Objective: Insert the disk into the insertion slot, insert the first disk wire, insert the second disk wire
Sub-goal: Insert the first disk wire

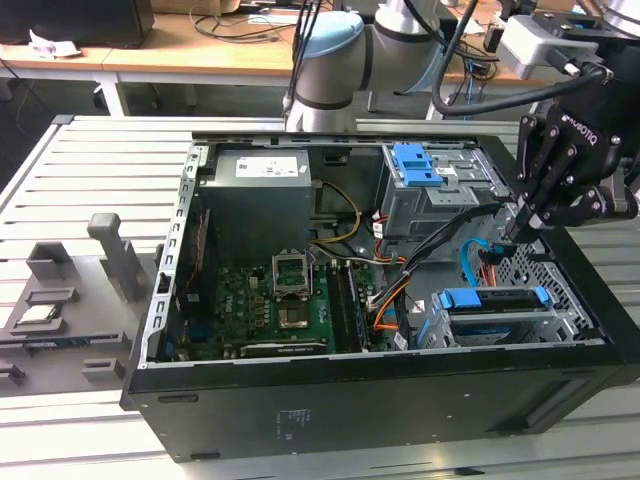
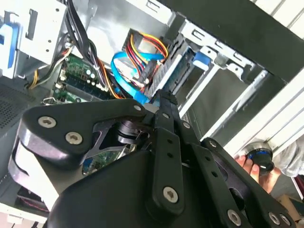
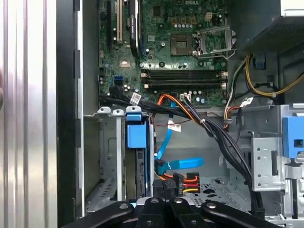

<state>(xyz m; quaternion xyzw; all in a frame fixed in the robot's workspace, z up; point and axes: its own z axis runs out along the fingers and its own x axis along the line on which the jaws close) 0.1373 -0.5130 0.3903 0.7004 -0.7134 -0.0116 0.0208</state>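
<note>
Disk sitting seated in insertion slot, lower right of exterior view. Am working wire step: my gripper clenching shut beside blue cable, just above disk; whether pinching plug, cannot tell. Seating needing square alignment, gentle push.

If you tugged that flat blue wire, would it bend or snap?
Probably bend: the flat blue wire lies curved and folded over itself, so it looks floppy. It is thin, so it likely feels light.

Dull grey metal insertion slot — disk framed in blue plastic.
</note>
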